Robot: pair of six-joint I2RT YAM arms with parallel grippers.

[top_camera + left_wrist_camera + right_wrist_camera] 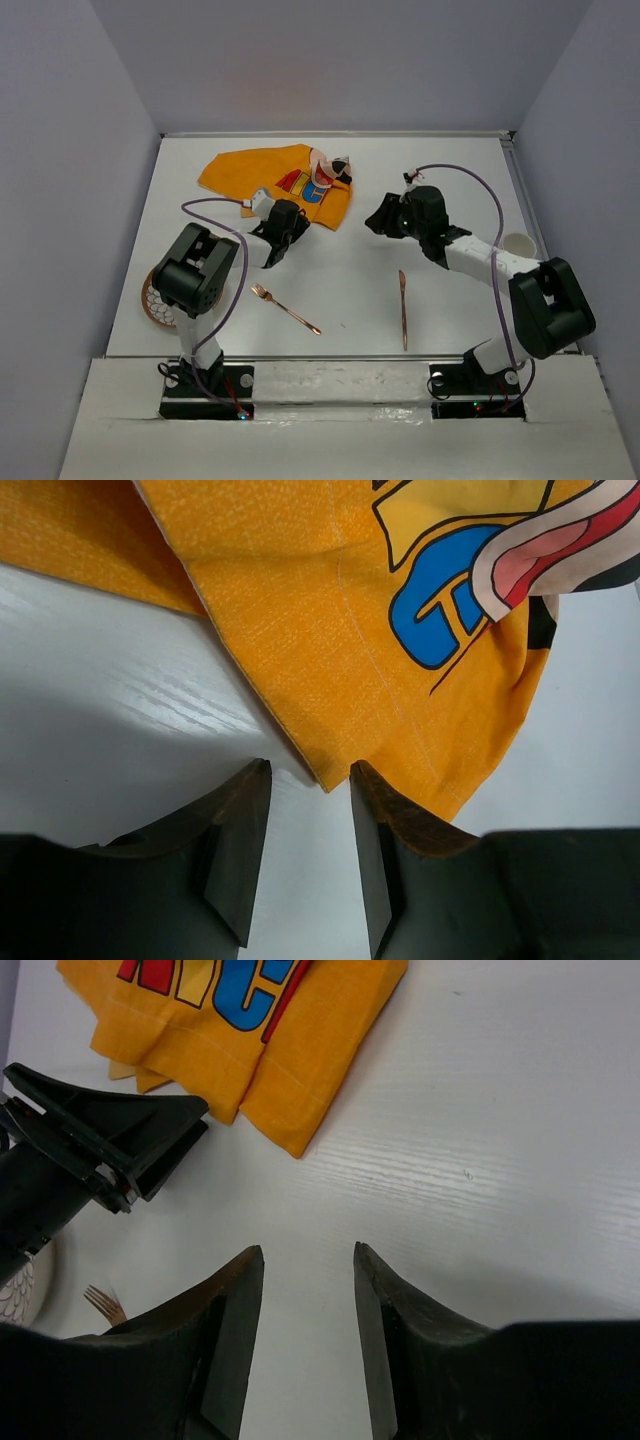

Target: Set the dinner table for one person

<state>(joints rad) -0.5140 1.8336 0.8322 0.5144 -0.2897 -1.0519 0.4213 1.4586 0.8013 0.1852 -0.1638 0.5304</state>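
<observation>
- Clearly, our left gripper [310, 780] is spread open and empty, its jaws either side of a corner of the orange cartoon placemat [330, 630] but not closed on it.
- Our right gripper [308, 1260] is likewise open, holding nothing, over the bare dinner table [500, 1160].
- We judge the setting barely begun. The placemat lies rumpled at the far side, and the fork [285, 307] and knife [403, 308] lie apart nearer us. The patterned plate [150, 305] sits at the left edge, the white cup [517, 244] at the right.

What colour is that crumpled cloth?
The placemat is orange with blue-and-red cartoon print; clearest in left wrist view.
</observation>
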